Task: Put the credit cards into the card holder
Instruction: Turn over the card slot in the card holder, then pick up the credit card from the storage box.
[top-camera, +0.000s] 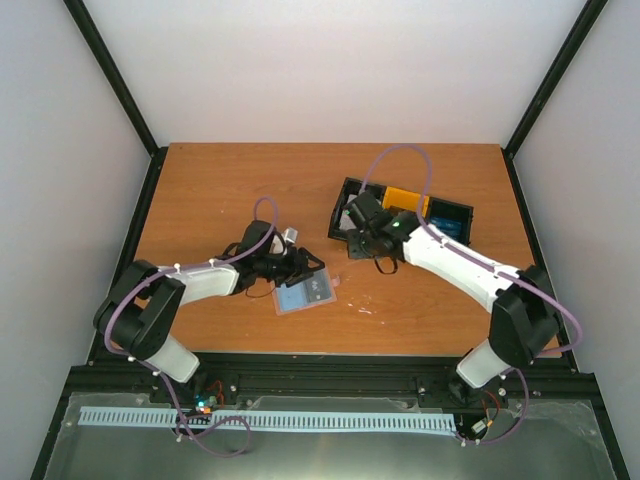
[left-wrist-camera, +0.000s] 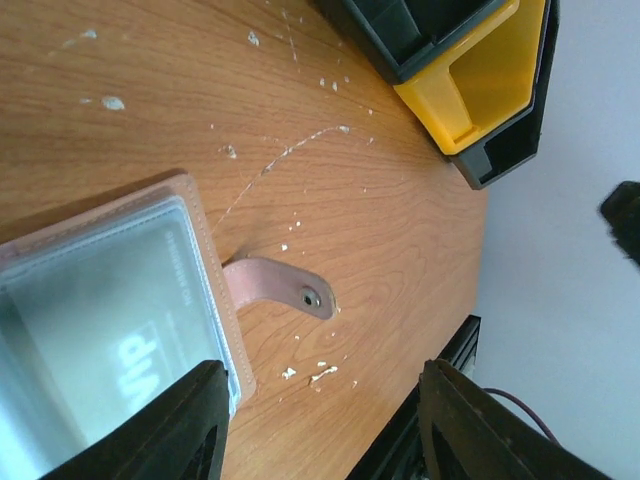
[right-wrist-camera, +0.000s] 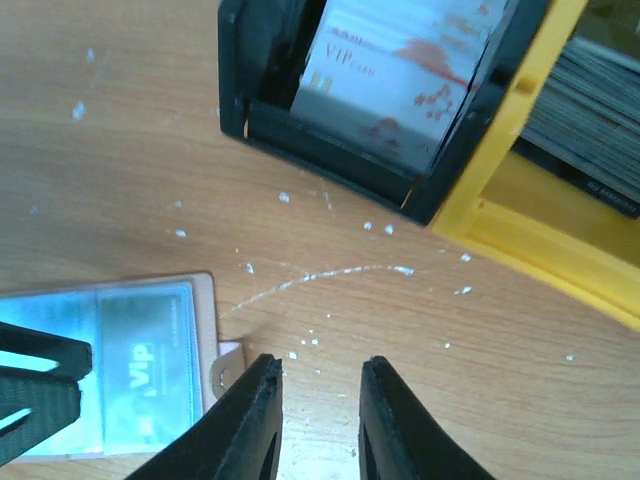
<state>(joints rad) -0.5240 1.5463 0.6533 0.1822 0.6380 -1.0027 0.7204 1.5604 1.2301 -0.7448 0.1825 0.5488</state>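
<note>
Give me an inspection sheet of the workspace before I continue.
Surface: wooden table, white flecks and a scratch.
Job's things: card holder open flat, one VIP card in a slot; credit cards stacked in bins.
Clutter: nothing seen.
Grippers: left gripper open, over the holder's edge; right gripper open, empty.
Cables: purple cables loop along both arms.
Surroundings: white walls, black frame.

The card holder (top-camera: 303, 293) lies on the table (top-camera: 220, 180), left of and nearer than the bins (right-wrist-camera: 320, 155), which hold the credit cards (right-wrist-camera: 400, 70).
</note>
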